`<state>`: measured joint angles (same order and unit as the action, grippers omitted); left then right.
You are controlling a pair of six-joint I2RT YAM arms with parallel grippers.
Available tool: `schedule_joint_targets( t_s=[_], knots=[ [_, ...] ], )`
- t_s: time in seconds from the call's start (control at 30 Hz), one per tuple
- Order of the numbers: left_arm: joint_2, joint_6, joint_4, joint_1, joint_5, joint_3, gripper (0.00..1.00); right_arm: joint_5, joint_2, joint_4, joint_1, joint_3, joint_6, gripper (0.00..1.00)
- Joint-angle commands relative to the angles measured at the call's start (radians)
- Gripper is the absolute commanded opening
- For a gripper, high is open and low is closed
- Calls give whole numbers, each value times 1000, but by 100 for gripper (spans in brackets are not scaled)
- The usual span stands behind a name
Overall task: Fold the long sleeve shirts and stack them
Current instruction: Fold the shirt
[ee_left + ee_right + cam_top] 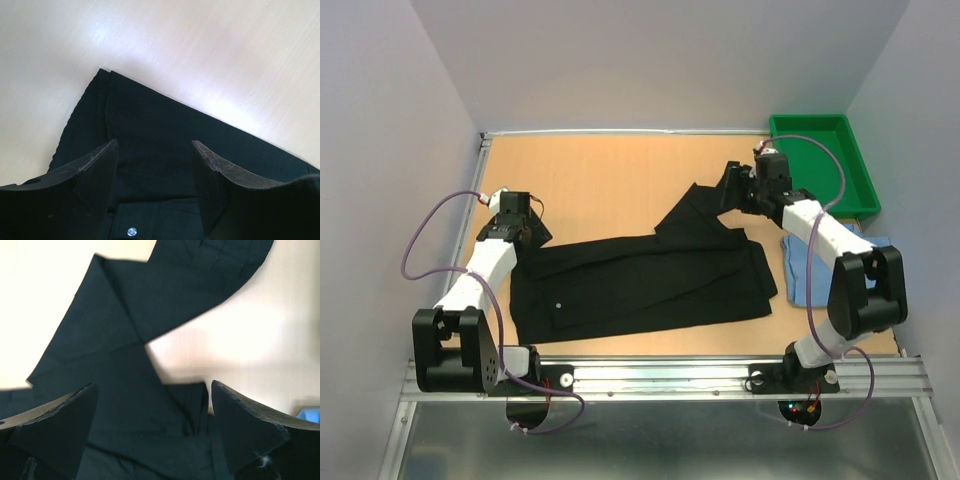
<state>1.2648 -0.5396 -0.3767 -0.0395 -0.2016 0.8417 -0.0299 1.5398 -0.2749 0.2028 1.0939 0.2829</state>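
Left gripper [154, 146] sits nearest in its wrist view: jaws parted, nothing between them, low over a corner of the black shirt [150, 130]. Contact with the cloth cannot be told. One small white button [131, 231] shows just behind the fingers.

Right gripper [153, 385]: jaws spread wide and empty, above the overlapping layers where a sleeve [165, 295] leaves the body of the shirt.

Position, from the top view: the black shirt lies flat across the middle of the table [610, 170], long way left to right, in loose layers. Its sleeve angles off toward the far right. The left gripper is at its far-left corner and the right gripper at the sleeve's far end.

Light blue shirt [802, 272] is bunched at the right edge, partly under the right arm and just beside the black shirt's right end. Green tray [856, 170] stands at the far right corner, apart from both.

Handling, by judgement:
- The cloth looks light, limp and thin. It should sag from any single pinch.
- Layers will likely slide over each other, so a deep bite may catch more than one.
- Best holds: corners and hem edges, the cuff for the sleeve.
- Two matched corners lifted together should keep a fold line straight.
- The button strip is best avoided, since the hard buttons would give a poor grip.
- Folding looks unfinished and stacking has not begun.
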Motion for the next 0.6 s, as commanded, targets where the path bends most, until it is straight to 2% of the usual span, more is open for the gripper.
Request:
schedule_joint_targets(
  t_s=[0.0,0.3,0.57],
  knots=[
    [10,20,67,-5,22,-29,70,-88,98,43,-19,130,56,100],
    [45,79,162,-5,59,-55,70,-240,362,43,-20,435,151,99],
    [-18,125,205,-5,60,-87,70,-272,618,43,-22,685,111,86]
  ],
)
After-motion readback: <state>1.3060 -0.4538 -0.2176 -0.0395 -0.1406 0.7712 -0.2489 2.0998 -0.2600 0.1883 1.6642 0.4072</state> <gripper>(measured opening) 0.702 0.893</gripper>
